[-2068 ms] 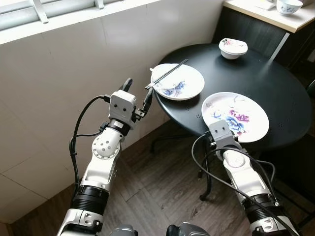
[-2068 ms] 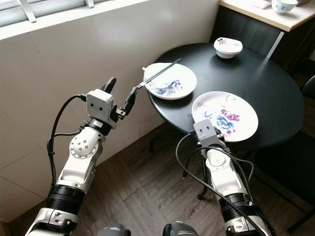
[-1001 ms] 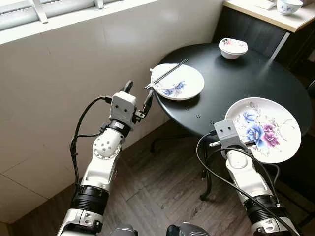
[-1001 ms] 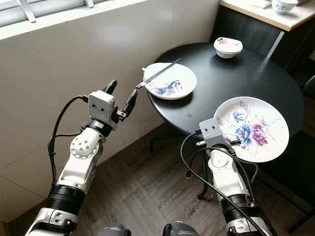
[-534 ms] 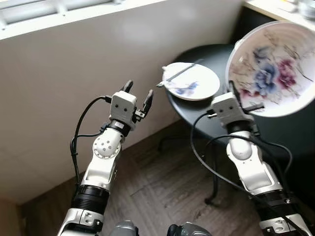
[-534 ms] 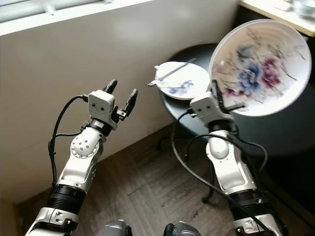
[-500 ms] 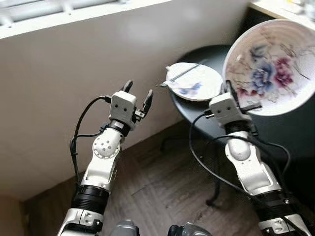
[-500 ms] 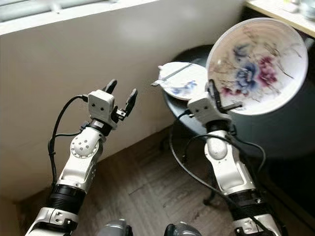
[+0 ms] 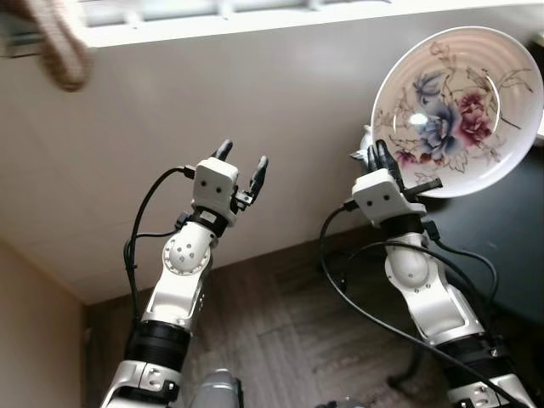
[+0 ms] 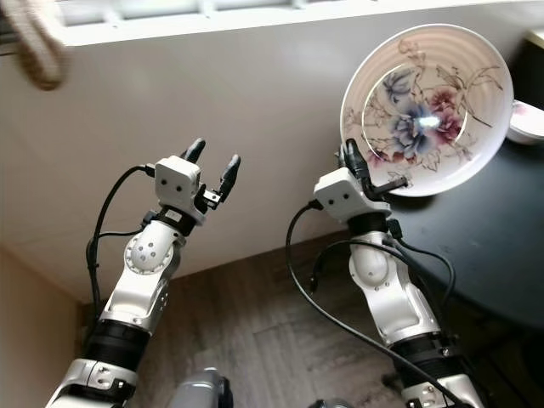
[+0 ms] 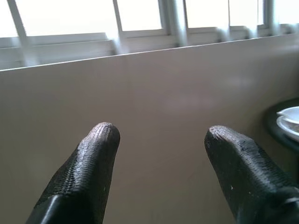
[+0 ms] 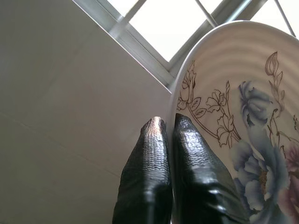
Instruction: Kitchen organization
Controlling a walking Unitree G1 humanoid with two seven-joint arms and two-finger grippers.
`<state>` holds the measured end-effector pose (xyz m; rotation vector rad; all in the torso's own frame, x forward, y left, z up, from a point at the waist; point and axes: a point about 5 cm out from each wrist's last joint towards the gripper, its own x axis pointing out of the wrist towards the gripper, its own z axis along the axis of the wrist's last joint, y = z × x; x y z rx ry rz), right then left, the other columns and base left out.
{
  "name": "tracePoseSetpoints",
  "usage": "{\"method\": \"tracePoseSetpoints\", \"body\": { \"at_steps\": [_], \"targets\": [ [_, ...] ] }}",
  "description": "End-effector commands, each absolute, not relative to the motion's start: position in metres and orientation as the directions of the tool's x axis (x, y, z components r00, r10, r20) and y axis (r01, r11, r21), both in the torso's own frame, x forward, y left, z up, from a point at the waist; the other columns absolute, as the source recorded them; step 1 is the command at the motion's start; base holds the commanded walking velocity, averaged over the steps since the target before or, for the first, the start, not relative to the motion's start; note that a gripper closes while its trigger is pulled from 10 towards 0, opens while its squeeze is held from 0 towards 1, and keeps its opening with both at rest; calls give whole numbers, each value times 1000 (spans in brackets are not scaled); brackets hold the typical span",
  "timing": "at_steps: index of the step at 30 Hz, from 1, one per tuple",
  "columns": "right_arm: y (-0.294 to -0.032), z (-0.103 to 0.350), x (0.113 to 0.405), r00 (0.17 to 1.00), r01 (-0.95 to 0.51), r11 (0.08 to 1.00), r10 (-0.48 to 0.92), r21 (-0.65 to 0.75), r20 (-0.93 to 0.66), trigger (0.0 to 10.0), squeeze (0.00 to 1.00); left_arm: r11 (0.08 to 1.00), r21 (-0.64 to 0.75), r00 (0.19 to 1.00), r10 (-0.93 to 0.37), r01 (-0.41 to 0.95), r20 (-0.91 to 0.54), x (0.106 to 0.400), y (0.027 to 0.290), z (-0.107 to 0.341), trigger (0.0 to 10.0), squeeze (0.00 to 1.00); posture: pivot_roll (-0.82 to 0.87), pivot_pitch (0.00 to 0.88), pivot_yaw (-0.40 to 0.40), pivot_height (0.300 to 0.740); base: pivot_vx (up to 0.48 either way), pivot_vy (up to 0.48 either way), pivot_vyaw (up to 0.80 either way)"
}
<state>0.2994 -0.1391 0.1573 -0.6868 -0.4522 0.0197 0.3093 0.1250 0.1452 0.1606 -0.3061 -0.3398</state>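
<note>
The right end effector (image 10: pixel 350 163) has its two black fingers (image 12: pixel 152 163) pinched tight on the lower rim of a large round white ceramic plate painted with blue and pink flowers (image 10: pixel 425 106). The plate is lifted clear of everything, standing nearly on edge with its painted face towards the head camera, in front of the pale tiled wall (image 9: pixel 127 110) below the window sill (image 10: pixel 255 21). To the robot's left, the left end effector (image 9: pixel 240 166) is raised at about the same height, its fingers (image 11: pixel 96 154) spread apart with nothing between them, pointing at the wall.

Judging by the pose, the step in hand is carrying the picked-up plate to wherever it belongs. The next move calls for a steady wrist, since the grip is only a thin pinch at the rim and the plate's weight hangs well out from it; tilting it back towards level before setting it down would ease the load.

The round black worktop (image 10: pixel 501 229) is cut off at the picture's edge, with a small white bowl (image 10: pixel 527 121) on it only partly in frame. The plate's destination cannot be made out. A blurred brownish shape (image 9: pixel 55 42) at the upper corner by the sill is too smeared to identify.
</note>
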Motion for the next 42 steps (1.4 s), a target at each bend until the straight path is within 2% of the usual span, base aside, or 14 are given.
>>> {"method": "tracePoseSetpoints", "body": {
  "at_steps": [1,10,23,42],
  "targets": [
    [-142,160,299,895,144,773,165,-618,415,0,0,925,199,892,-367,322,262,308,119,144,10000,0,140,0,-46,740,-262,405,800],
    [-140,158,298,890,133,773,182,-620,418,0,0,926,210,887,-365,314,284,308,120,146,10000,0,141,0,-45,740,-69,80,800],
    [-135,159,298,880,115,780,208,-615,428,0,0,926,228,892,-358,301,277,308,122,146,10000,0,144,0,-43,740,0,-449,800],
    [-135,162,299,873,114,779,219,-617,437,0,0,934,206,892,-344,292,293,310,123,148,10000,0,142,0,-45,740,0,0,800]
  ]
}}
